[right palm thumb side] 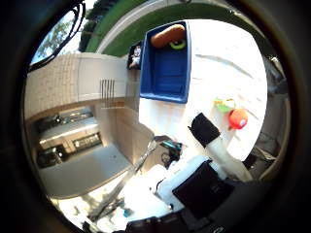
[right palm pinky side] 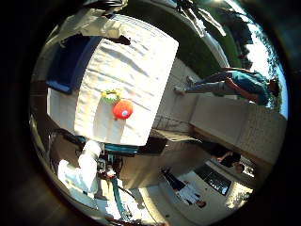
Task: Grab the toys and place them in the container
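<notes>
A white cloth covers the table (right palm pinky side: 136,61). On it lie an orange-red round plush toy (right palm pinky side: 122,109) and, touching it, a green and yellow toy (right palm pinky side: 111,96). The blue container (right palm thumb side: 167,73) stands on the same cloth, some way from the two toys. It holds a brown elongated toy (right palm thumb side: 167,35) and a green and yellow ring-like toy (right palm thumb side: 177,44) at one end. My right hand (right palm thumb side: 214,145) is well above the table and holds nothing. One white finger with a black tip reaches out to one side of the orange-red toy. The other fingers are hardly seen.
The table stands outdoors on pale paving (right palm pinky side: 178,84) beside a low tan wall (right palm pinky side: 225,122) and grass (right palm pinky side: 197,47). A dark box with small items (right palm thumb side: 135,54) sits past the container's end. The robot's white base and stand (right palm pinky side: 84,169) are by the table's edge.
</notes>
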`<state>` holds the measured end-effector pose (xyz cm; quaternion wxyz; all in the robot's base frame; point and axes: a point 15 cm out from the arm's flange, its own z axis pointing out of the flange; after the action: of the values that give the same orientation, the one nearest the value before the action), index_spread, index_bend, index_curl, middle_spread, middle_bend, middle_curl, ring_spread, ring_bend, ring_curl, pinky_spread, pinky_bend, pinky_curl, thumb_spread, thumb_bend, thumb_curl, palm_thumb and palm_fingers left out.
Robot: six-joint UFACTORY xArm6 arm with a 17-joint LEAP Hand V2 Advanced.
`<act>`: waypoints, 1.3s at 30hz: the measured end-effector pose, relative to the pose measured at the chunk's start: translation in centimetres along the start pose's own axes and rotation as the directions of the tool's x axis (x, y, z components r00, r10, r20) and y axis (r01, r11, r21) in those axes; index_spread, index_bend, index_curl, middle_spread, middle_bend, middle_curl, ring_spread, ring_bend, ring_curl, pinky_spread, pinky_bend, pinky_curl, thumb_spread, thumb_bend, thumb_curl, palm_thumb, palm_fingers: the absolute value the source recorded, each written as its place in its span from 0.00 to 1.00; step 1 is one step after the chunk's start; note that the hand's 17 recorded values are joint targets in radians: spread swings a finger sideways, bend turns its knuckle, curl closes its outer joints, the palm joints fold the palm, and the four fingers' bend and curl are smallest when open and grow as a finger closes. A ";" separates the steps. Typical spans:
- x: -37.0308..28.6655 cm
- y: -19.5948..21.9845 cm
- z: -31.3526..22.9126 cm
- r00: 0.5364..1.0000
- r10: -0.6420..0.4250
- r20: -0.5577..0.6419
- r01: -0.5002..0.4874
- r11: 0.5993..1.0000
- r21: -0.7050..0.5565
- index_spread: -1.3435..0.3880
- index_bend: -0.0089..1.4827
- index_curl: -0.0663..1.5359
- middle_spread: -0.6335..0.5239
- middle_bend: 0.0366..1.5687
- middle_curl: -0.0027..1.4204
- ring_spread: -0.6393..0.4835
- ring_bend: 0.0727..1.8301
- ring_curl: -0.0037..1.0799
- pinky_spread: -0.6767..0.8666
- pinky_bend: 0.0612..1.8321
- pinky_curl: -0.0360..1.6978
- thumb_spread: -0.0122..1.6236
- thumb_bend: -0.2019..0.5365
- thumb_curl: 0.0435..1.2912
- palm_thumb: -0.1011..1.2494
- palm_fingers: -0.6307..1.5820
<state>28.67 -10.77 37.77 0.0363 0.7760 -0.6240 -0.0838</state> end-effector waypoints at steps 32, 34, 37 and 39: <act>8.3 -1.2 21.5 0.981 0.162 -0.103 -0.177 0.971 -0.159 0.65 0.07 0.15 0.48 0.34 0.35 0.74 0.53 0.41 0.74 0.54 0.16 0.70 0.26 0.27 0.62 0.78; 7.7 -1.6 21.4 0.984 0.143 -0.107 -0.159 0.974 -0.160 0.62 0.10 0.14 0.46 0.43 0.40 0.69 0.60 0.47 0.73 0.56 0.18 0.69 0.26 0.28 0.64 0.78; 6.7 -1.9 20.8 0.987 0.131 -0.097 -0.145 0.976 -0.163 0.57 0.16 0.15 0.43 0.54 0.47 0.63 0.65 0.55 0.69 0.65 0.23 0.68 0.27 0.30 0.69 0.82; 6.0 -2.0 19.3 0.986 0.143 -0.083 -0.154 0.978 -0.142 0.53 0.22 0.15 0.41 0.59 0.52 0.59 0.67 0.58 0.66 0.71 0.26 0.68 0.28 0.32 0.73 0.82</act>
<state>28.41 -15.21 17.94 0.1228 0.7248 -0.6706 -0.0989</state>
